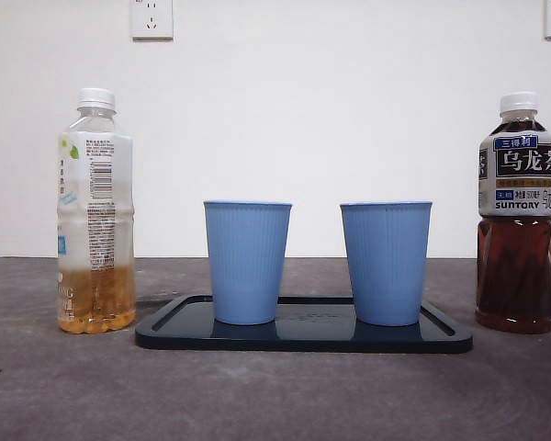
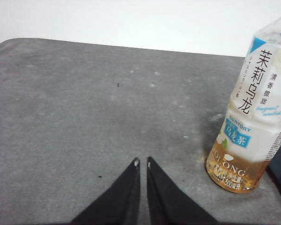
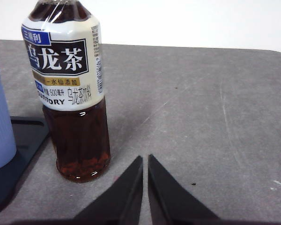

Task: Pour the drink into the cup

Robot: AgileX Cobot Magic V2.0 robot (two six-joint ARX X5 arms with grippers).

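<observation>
Left gripper [image 2: 142, 162]: jaws nearly together, only a thin slit between them, holding nothing; it hung low over bare table with the pale bottle just beside it, not touching
Right gripper [image 3: 145, 158]: jaws likewise almost closed and empty, with the dark bottle near and a little to one side, apart from it
Tray [image 1: 303, 342]: dark, flat, lying on the grey table [image 1: 275, 404] nearest the front camera, carrying both cups
Left cup [image 1: 247, 262]: blue, ribbed, upright on the tray; its inside could not be seen
Right cup [image 1: 386, 263]: same kind, upright on the tray, apart from the first
Pale bottle [image 1: 95, 211]: jasmine tea, white cap on, upright off the tray's end, only its lowest part filled
Dark bottle [image 1: 516, 213]: oolong tea, white cap on, upright off the tray's other end, much fuller
Wall [image 1: 275, 119]: white, behind everything, with sockets high up
Step in hand: seemingly the very start; neither bottle grasped, both caps in place
Next move: probably one gripper must spread its jaws wide and close round a bottle's body; the cap would have to come off before any pouring
</observation>
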